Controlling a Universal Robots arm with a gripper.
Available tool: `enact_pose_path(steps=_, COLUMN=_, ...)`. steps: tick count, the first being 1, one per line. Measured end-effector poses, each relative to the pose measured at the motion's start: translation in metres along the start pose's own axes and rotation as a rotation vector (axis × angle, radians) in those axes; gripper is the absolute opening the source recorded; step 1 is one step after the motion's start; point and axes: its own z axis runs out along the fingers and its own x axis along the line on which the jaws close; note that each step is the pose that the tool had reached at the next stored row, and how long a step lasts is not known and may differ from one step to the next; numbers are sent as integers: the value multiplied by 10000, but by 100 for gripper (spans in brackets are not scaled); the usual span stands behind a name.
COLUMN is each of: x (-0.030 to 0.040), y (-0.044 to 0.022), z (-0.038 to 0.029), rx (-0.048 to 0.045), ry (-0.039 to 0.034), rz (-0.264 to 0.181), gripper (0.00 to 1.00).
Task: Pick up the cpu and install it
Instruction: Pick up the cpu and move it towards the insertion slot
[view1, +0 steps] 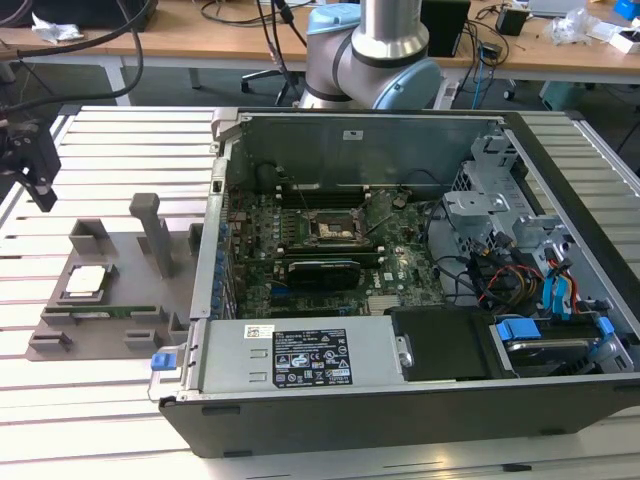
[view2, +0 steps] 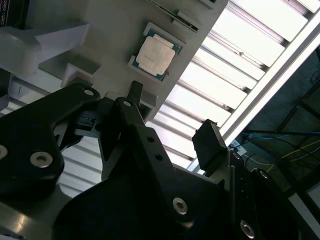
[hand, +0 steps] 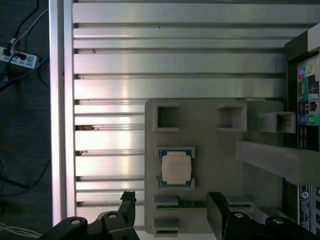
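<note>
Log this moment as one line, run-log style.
gripper: open, empty | cpu: lying in grey holder, not gripped | computer case: open, beside holder

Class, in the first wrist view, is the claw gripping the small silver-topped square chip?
No: the silver-topped square chip lies in its grey holder, apart from the open claw.

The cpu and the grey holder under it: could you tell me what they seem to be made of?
The cpu: its top plate looks like metal, pale with a dull sheen; the thin green rim suggests circuit board. The holder: probably matte grey plastic, uniform and glint-free, though painted metal is possible.
</note>
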Motion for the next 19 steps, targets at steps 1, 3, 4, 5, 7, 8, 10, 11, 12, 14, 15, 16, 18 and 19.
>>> enact_pose_path(steps=1, x=0, y=0, z=5, rx=0, ry=-1, rz=0, gripper=68)
enact_pose_path(steps=3, x=0, y=0, z=16, rx=1, ry=0, rz=0, gripper=68)
enact_pose_path(steps=4, x=0, y=0, z=20, rx=0, ry=0, rz=0, gripper=68)
enact_pose_path(steps=5, x=0, y=0, z=25, rx=0, ry=-1, rz=0, gripper=68)
enact_pose_path(steps=7, x=1, y=0, z=37, rx=1, ry=0, rz=0, gripper=68)
enact_pose_path(steps=8, x=1, y=0, z=42, rx=1, ry=0, rz=0, gripper=68)
enact_pose_path(steps=10, x=1, y=0, z=58, rx=1, ry=0, rz=0, gripper=68)
enact_pose_path(steps=11, x=1, y=0, z=63, rx=1, ry=0, rz=0, gripper=68)
enact_pose_path(steps=12, x=1, y=0, z=67, rx=1, ry=0, rz=0, gripper=68)
enact_pose_path(steps=14, x=2, y=0, z=80, rx=0, ry=-1, rz=0, gripper=68)
enact_pose_path(steps=15, x=2, y=0, z=85, rx=1, ry=0, rz=0, gripper=68)
enact_pose_path(steps=16, x=2, y=0, z=92, rx=0, ry=0, rz=0, gripper=68)
enact_pose_path(steps=18, x=3, y=0, z=101, rx=1, ry=0, rz=-1, gripper=68)
enact_pose_path(steps=19, x=3, y=0, z=106, rx=1, ry=0, rz=0, gripper=68)
